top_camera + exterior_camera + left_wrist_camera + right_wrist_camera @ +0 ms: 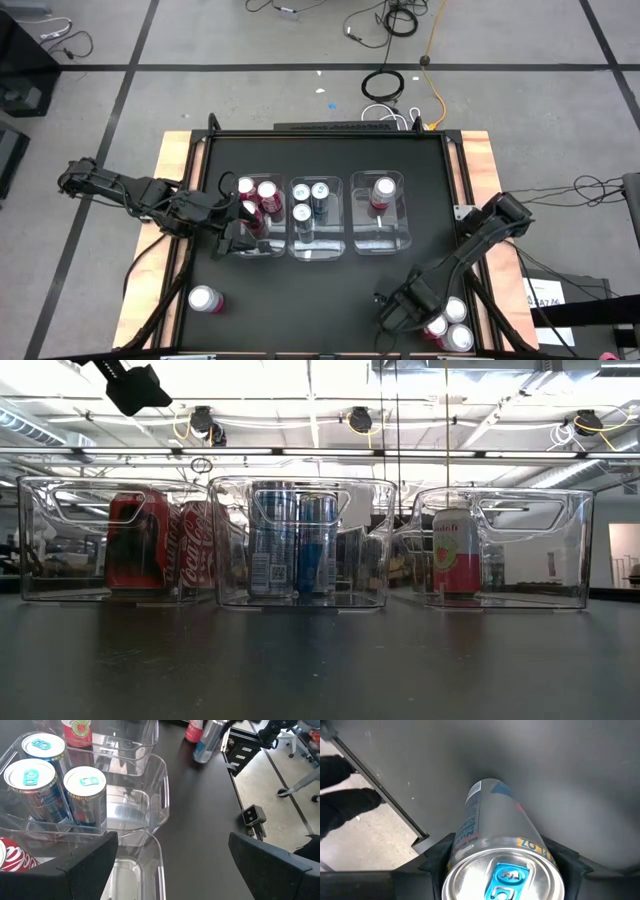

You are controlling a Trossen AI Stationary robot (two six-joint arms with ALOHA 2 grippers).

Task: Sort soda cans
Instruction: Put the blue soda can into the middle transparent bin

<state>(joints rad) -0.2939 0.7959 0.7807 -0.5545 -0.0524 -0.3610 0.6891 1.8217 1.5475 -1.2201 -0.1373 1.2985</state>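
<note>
Silver-topped, with a blue tab, a blue-and-silver can (495, 855) fills the right wrist view between the right gripper's (502, 862) fingers, which flank its sides; whether they press it cannot be told. Bare dark tabletop (560, 775) lies beyond, its edge close by.

From above, three clear bins (317, 216) sit mid-table: red cans (262, 196) left, blue cans (310, 200) centre, one pink can (383, 190) right. A lone red can (205, 299) stands near the front-left edge. The left gripper (235, 232), fingers wide apart and empty, hovers at the left bin's front.

Level across the table, open tabletop fronts the bins.
</note>
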